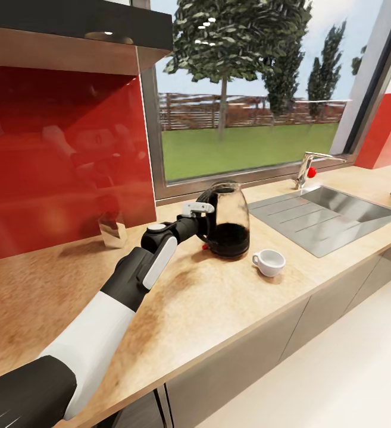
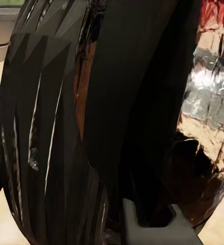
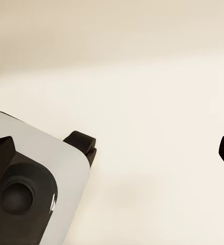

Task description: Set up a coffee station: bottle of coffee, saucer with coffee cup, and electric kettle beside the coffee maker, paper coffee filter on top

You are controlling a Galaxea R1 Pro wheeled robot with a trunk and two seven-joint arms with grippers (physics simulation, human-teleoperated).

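One arm, the left, has its gripper (image 1: 206,221) at the handle of the kettle (image 1: 227,220) beside the cup (image 1: 269,262), its jaw state unclear; the right gripper's jaws are open.

My kettle (image 1: 228,221) is glassy brown-black; the cup (image 1: 269,262) white — countertop (image 1: 219,297) pale beige wood-grain, splashback (image 1: 58,154) glossy red.

A home kitchen is shown, pretty clearly: a wood-look tabletop (image 1: 219,309) fitted with a steel sink (image 1: 329,217) and tap (image 1: 307,169), backed by a glossy red splashback (image 1: 58,154), with a garden seen through the window (image 1: 249,107).
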